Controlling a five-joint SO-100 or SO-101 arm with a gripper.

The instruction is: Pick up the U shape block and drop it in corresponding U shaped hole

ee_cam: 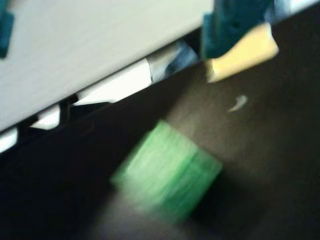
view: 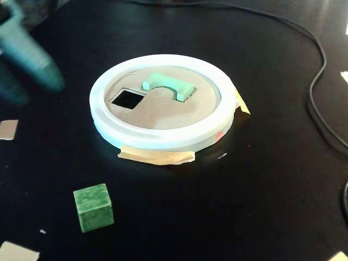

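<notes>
U shape block (view: 167, 86) lies on the tan disc (view: 163, 117), seated over the U shaped hole (view: 181, 96), well right of the gripper (view: 24, 62); long axis runs away rightward; jaws blurred, opening indeterminable, nothing visibly held.

Black table (view: 261, 179), white-rimmed disc (view: 163, 138) taped down, green cube (view: 93, 207), cable (view: 318, 81), tape scraps (view: 7, 129)

One tan disc (view: 163, 111) with white rim, centre of fixed view. Two cutouts in disc: one square hole (view: 127, 99), one U shaped hole (view: 180, 93) at upper middle. One U shape block (view: 166, 84), pale mint, at that hole. One dark green cube (view: 93, 207), lower left of fixed view; same cube (ee_cam: 167, 170) blurred in wrist view. One black cable (view: 315, 81), right edge. One teal gripper (view: 24, 60), blurred, upper left. Tape pieces under disc rim: two visible, front (view: 156, 156) and right (view: 242, 103).
</notes>
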